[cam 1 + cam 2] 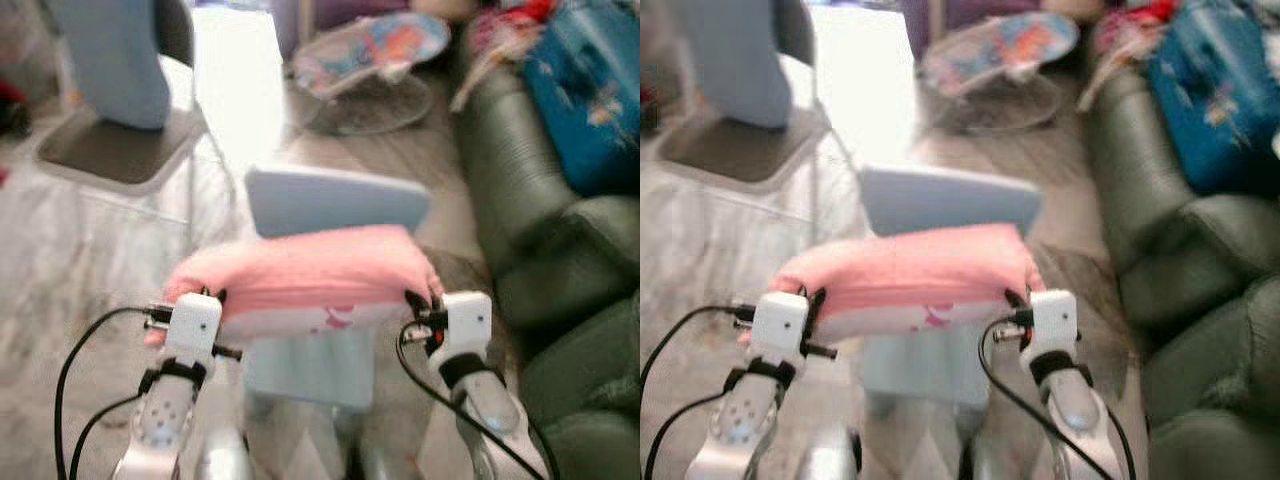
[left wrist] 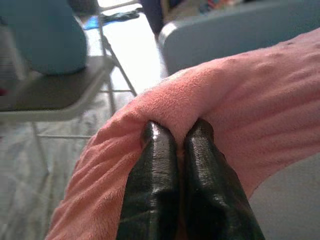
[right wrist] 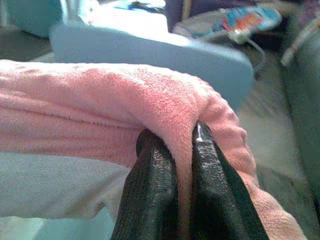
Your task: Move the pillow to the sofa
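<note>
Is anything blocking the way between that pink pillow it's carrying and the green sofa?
Nothing visible does. The pink pillow is pinched at both ends by the left end effector and right end effector; bare floor lies between it and the green sofa on the robot's right.

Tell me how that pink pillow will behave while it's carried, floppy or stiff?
Probably soft: the pink pillow bunches where the left gripper and right gripper pinch its ends. It barely sags between them, so it seems light. Its fuzzy cover looks unlikely to slip.

My head's two eyes look forward and down, sharing the pink pillow (image 1: 300, 275); my wrist cameras peer close along my fingers (image 2: 152, 185) at it.
</note>
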Robot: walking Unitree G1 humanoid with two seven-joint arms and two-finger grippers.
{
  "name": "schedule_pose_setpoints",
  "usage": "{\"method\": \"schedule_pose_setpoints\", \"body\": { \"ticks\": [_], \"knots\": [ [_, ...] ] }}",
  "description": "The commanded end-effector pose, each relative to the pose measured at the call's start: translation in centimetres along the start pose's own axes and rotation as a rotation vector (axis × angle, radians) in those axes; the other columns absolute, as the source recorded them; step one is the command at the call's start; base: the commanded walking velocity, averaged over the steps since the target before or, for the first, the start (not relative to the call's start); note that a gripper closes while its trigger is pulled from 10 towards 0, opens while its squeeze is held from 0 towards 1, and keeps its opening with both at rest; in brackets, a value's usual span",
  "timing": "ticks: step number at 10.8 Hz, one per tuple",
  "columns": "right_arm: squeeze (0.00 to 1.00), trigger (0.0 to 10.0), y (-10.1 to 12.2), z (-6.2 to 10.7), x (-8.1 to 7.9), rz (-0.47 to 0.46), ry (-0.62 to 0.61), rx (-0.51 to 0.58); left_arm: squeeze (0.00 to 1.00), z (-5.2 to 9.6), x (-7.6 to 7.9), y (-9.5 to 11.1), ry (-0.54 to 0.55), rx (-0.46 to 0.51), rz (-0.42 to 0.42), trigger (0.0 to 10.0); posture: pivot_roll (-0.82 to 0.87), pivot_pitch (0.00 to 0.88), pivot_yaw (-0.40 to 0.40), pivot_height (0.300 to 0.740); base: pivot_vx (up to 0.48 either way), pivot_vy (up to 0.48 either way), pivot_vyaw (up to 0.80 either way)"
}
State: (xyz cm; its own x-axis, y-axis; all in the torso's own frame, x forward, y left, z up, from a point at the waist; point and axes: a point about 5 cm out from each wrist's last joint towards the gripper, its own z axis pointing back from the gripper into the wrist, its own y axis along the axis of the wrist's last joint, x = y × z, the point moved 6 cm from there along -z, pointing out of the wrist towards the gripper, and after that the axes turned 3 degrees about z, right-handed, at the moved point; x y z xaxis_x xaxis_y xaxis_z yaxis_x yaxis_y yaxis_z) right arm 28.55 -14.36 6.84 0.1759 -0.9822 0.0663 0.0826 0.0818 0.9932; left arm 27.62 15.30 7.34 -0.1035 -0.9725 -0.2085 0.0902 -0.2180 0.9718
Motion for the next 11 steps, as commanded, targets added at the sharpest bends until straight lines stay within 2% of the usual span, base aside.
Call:
{"method": "schedule_pose_setpoints", "body": {
  "ticks": [1, 4, 11],
  "knots": [
    [0.00, 10.0, 0.3, 0.3, 2.8, 0.011, -0.106, 0.000, 0.00, 0.2, -2.4, -0.5, 0.089, -0.024, -0.014, 10.0, 0.06, 0.085, -0.066, 0.740, 0.000, 0.000, 0.00],
    [0.00, 10.0, 0.6, -0.1, 3.1, 0.014, -0.109, 0.009, 0.00, -0.6, -2.1, 0.0, 0.079, -0.004, -0.008, 10.0, 0.05, 0.070, -0.066, 0.740, 0.000, 0.000, 0.00],
    [0.00, 10.0, 0.2, -0.5, 3.3, 0.010, -0.110, -0.009, 0.00, -1.4, -1.3, 0.2, 0.062, 0.004, 0.010, 10.0, 0.04, 0.051, -0.071, 0.740, 0.000, 0.000, 0.00]
  ]
}}
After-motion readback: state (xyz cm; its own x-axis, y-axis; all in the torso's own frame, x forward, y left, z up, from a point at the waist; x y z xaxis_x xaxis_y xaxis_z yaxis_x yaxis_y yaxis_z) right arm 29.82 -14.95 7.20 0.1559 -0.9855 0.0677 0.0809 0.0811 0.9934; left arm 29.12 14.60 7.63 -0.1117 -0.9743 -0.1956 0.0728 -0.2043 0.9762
